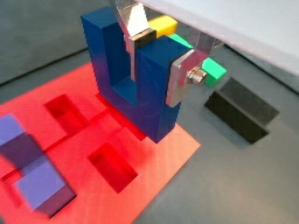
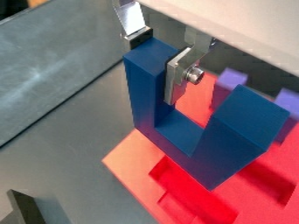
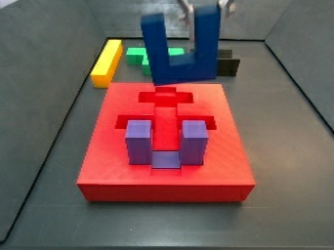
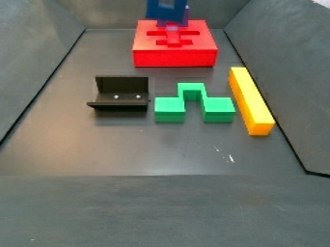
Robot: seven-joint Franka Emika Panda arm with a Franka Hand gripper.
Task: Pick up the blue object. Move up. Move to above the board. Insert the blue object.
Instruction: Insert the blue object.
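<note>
Dark grey matte floor (image 4: 142, 145), smooth, faint pale specks near middle in a side view; soft overhead light, dull sheen, weak shadows. Grey flat side walls (image 4: 39, 77) slope up and outward from floor on both sides; back wall (image 3: 78, 20) same grey. Dark fixture (image 4: 119, 95) stands on floor. Gripper (image 3: 206, 34) high above far end of floor

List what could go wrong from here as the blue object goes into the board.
1. The hand grips only one prong of the blue object, so the block may swing or twist when it meets the board.
2. In a side view the block hangs tilted, its base not level with the open cutout; an edge might catch on the rim.
3. The purple block already fills the neighbouring slot, so a descent too far that way could strike it.
</note>
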